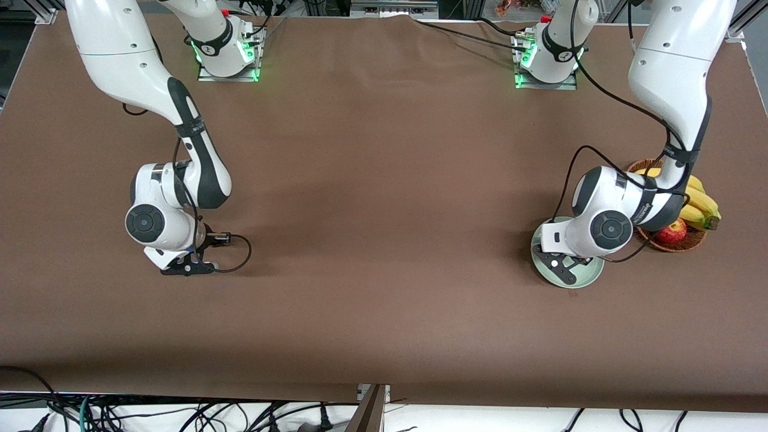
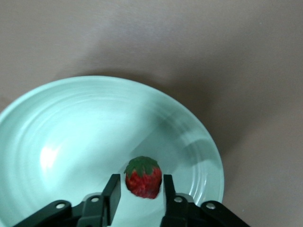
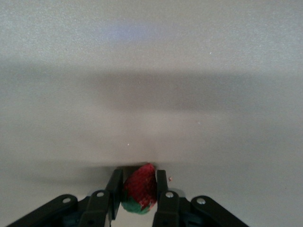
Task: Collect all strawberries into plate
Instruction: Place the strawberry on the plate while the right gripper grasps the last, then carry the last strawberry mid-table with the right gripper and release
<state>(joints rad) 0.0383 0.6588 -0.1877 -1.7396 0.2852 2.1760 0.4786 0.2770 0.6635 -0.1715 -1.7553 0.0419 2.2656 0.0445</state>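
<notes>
The pale green plate (image 1: 591, 277) (image 2: 94, 123) lies near the left arm's end of the table, beside the basket. My left gripper (image 1: 567, 273) (image 2: 140, 179) hangs low over the plate and is open. One strawberry (image 2: 143, 177) rests on the plate between its fingers, with a gap showing at each side. My right gripper (image 1: 189, 267) (image 3: 138, 175) is down at the brown cloth toward the right arm's end. It is shut on a second strawberry (image 3: 139, 189), red tip pointing away from the hand. In the front view both berries are hidden by the hands.
A wicker basket (image 1: 675, 245) with bananas (image 1: 702, 204) and a red apple (image 1: 672, 231) stands right next to the plate, partly under the left arm. A black cable (image 1: 240, 255) loops on the cloth beside the right hand.
</notes>
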